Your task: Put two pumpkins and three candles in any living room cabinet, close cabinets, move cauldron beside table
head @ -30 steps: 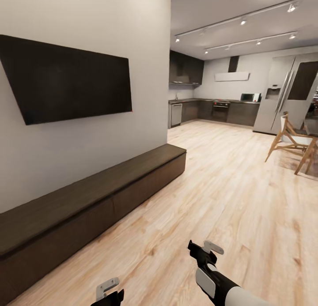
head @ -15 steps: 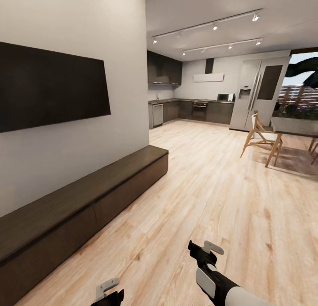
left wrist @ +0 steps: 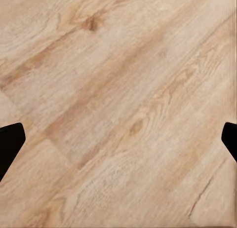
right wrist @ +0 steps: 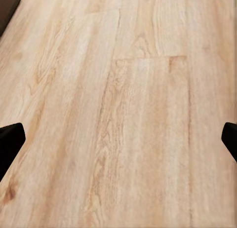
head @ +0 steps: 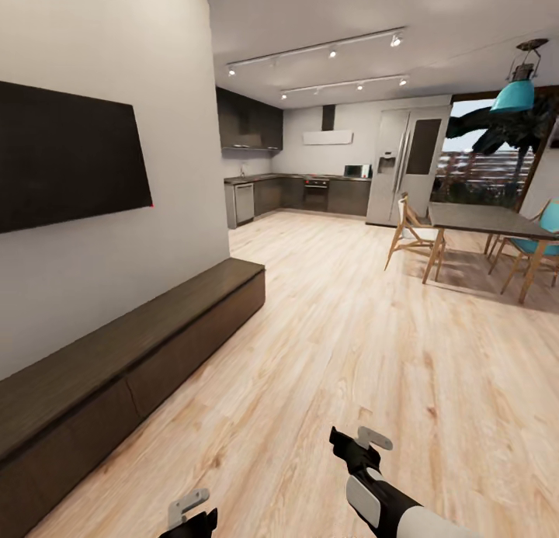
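The cabinet (head: pixel 147 352), a long low dark-brown unit with its drawer fronts shut, runs along the left wall under a black TV (head: pixel 66 157). The pumpkins, candles and cauldron are out of view. My left gripper (head: pixel 190 513) sits at the bottom edge of the head view. My right gripper (head: pixel 359 445) hovers over the floor to its right. In the left wrist view the left gripper (left wrist: pixel 118 139) is open, with bare plank floor between its dark fingertips (left wrist: pixel 10 141). The right gripper (right wrist: pixel 118 139) is likewise open over the floor.
A dark-topped table (head: pixel 485 221) with wooden chairs (head: pixel 411 231) and a teal chair (head: pixel 536 247) stands at the right, under a teal lamp (head: pixel 514 94). The kitchen with a steel fridge (head: pixel 404 165) lies at the back. Light wood floor (head: pixel 334 328) stretches between.
The head camera has turned right, so the wall, TV and cabinet slid left and the table, chairs and lamp came into view. Both grippers hold the same pose.
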